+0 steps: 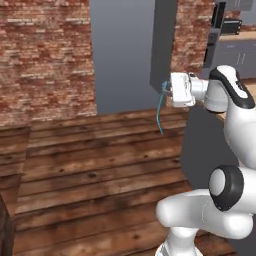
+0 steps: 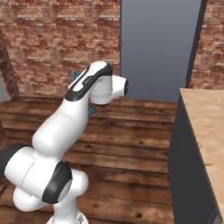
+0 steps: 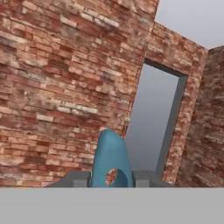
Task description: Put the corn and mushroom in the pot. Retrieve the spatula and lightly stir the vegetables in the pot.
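Reaching out level above the wooden floor [image 1: 90,170], the gripper [image 1: 166,90] clamps the dangling spatula [image 1: 160,112].

We see a floor of dark wooden planks [image 1: 95,165]; it runs to the brick wall [image 1: 45,55] and the grey doorway [image 1: 122,50]. To the right stands a counter with a light wooden top [image 2: 205,127] and a dark side, directly on the planks.
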Tool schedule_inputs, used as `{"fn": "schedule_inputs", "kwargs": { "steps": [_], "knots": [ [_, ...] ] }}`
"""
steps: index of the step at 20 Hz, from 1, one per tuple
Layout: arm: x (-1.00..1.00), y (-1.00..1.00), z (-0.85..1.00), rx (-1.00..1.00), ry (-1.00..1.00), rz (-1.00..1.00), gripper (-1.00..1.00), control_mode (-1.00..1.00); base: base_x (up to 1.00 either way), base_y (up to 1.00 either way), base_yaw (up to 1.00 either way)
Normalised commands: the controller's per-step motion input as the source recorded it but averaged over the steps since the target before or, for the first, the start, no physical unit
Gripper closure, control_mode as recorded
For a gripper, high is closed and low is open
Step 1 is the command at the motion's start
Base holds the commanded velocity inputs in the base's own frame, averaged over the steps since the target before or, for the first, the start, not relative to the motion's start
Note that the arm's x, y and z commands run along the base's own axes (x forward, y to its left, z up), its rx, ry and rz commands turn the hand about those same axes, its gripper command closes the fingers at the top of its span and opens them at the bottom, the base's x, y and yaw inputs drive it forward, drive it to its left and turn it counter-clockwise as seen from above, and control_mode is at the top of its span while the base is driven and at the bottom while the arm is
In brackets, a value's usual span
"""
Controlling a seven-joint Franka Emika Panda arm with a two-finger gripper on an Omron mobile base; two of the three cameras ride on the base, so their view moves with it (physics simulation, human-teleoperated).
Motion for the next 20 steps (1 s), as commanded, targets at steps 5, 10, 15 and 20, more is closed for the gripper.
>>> {"fn": "schedule_inputs", "kwargs": {
  "steps": [5, 10, 15, 20],
  "knots": [
    [0.00, 0.00, 0.00, 0.00, 0.00, 0.00, 1.00, 1.00, 1.00, 0.53, -0.15],
    [0.00, 0.00, 0.00, 0.00, 0.00, 0.00, 1.00, 1.00, 1.00, 0.38, -0.31],
    [0.00, 0.00, 0.00, 0.00, 0.00, 0.00, 1.00, 1.00, 0.95, 0.35, -0.48],
    [0.00, 0.00, 0.00, 0.00, 0.00, 0.00, 1.00, 1.00, 1.00, 0.43, -0.38]
  ]
}}
